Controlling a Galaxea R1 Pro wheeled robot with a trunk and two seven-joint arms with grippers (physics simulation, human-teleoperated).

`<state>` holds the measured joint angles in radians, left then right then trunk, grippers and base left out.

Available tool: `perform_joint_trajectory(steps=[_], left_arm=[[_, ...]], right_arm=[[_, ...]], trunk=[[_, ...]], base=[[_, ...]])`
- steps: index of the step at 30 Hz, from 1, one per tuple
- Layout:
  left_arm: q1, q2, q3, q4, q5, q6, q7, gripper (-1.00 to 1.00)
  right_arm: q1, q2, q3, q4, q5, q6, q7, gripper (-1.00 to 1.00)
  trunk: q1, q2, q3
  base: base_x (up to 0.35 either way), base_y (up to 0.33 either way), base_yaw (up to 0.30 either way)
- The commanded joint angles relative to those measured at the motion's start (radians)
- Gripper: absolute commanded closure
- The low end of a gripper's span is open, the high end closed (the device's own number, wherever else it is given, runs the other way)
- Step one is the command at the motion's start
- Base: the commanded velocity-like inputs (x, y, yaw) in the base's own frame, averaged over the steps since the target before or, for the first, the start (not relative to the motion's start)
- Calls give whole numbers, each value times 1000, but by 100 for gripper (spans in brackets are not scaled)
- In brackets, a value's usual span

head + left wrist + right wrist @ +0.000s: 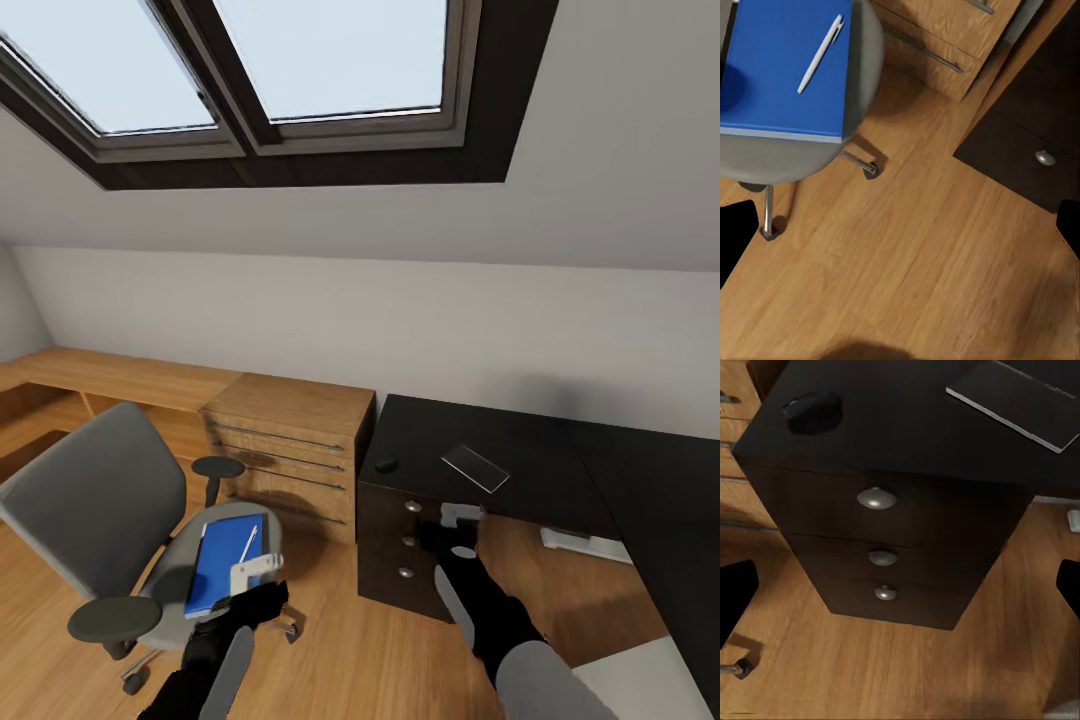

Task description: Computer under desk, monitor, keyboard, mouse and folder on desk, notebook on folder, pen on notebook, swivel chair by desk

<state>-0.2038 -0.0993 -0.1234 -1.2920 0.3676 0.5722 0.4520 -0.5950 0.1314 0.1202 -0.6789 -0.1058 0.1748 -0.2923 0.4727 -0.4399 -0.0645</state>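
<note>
The swivel chair point(95, 495) stands left of the desk point(540, 470), with the blue folder point(220, 562) flat on its seat and the pen point(247, 545) lying on the folder. The left wrist view looks down on the folder point(780, 67), the pen point(820, 54) and the floor. My left gripper point(255, 580) hangs open just beside the seat's front edge, holding nothing. The mouse point(385, 464) and the grey notebook point(476, 467) lie on the desk's left end. My right gripper point(458, 530) hovers open in front of the drawers point(877, 498), below the mouse point(811, 411) and notebook point(1020, 397).
A light-wood dresser point(290, 445) stands between chair and desk, with a low wooden shelf point(100, 375) running left along the wall. A pale flat object point(585, 545) lies on the floor under the desk. Bare wood floor point(915, 270) lies between chair and drawers.
</note>
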Motion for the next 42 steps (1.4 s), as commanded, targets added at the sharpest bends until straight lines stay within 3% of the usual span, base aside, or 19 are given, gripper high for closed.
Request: perform_joint_trajectory(steps=[1,4,5,6,11,18,30,42], left_arm=[[-22,0,4,23,22,3,10,-100],[-80,2,37,94,74,5,9,-100],[-103,3,61,119,114,5,6,-100],[-111,4,70,129,132,4,5,-100],[-124,8,83,156,160,-4,2,-100],[-126,44,86,155,168,-9,-1,-100],[-126,46,84,155,162,-9,2,-100],[-126,46,83,157,162,-8,3,-100]], right_arm=[[-16,-1,5,-8,-12,34,-9,-100],[-71,0,3,-12,-13,112,-9,-100],[-97,0,-1,7,-17,140,-8,-100],[-107,1,-5,30,-25,148,-6,-100],[-121,2,-17,116,-55,161,-6,-100],[-123,-2,-20,138,-87,163,-7,-100],[-123,-1,-18,139,-89,158,-7,-100],[-123,-1,-16,139,-92,157,-5,-100]], trunk=[[0,-2,-3],[0,-2,-3],[0,-2,-3],[0,-2,-3],[0,-2,-3],[0,-2,-3],[0,-2,-3],[0,-2,-3]], base=[[0,0,0],[0,0,0],[0,0,0],[0,0,0],[0,0,0],[160,-1,0],[272,-165,44],[51,-64,182]])
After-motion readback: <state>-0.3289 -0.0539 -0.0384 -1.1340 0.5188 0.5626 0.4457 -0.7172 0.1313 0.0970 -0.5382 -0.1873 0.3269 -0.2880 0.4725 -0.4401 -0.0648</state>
